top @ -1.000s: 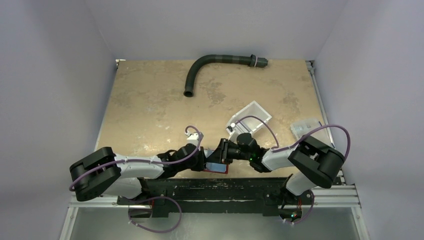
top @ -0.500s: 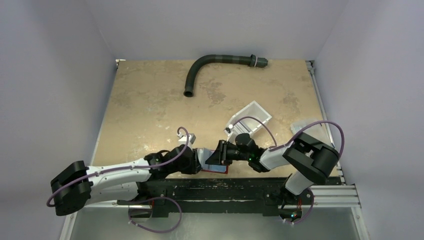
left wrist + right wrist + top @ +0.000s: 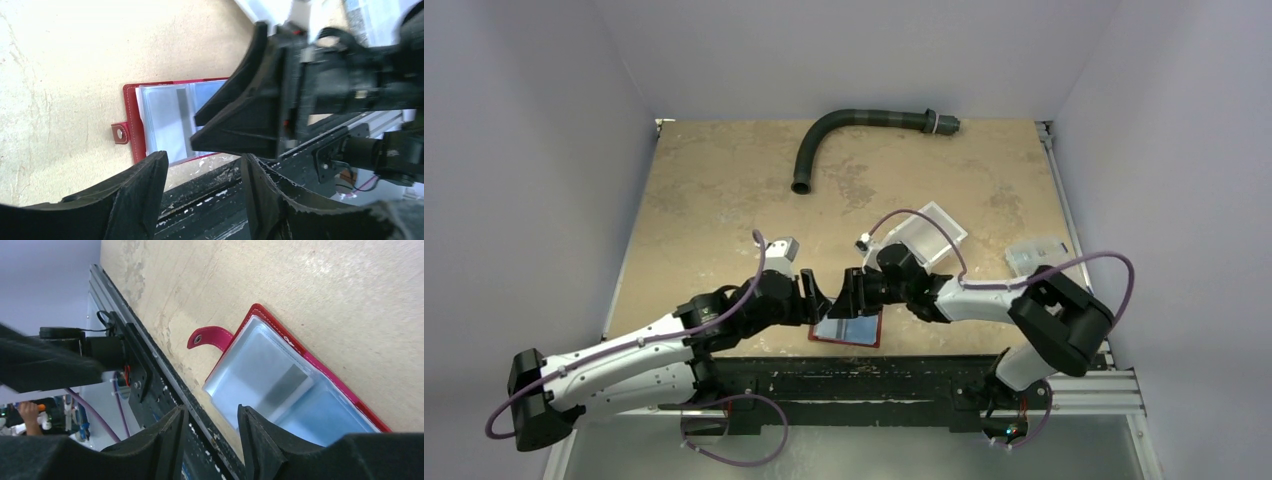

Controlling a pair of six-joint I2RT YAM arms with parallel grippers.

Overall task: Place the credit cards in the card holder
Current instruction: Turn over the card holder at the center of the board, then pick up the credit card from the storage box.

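Observation:
The card holder (image 3: 848,328) lies open and flat at the table's near edge, red with a snap tab (image 3: 207,336). Its clear sleeves hold a pale credit card (image 3: 167,120) with a grey stripe, also seen from the right wrist (image 3: 260,372). My left gripper (image 3: 817,298) hovers just left of and above the holder, open, nothing between its fingers (image 3: 204,157). My right gripper (image 3: 849,293) faces it tip to tip over the holder's far edge, also open and empty (image 3: 212,410).
A white bin (image 3: 929,232) stands behind the right gripper. A clear compartmented box (image 3: 1036,253) sits at the right edge. A dark curved hose (image 3: 844,128) lies at the back. The black base rail (image 3: 864,375) runs just below the holder.
Both grippers have opened, and the left one has risen above the card holder. The left arm has stretched out. The holder now lies uncovered and open.

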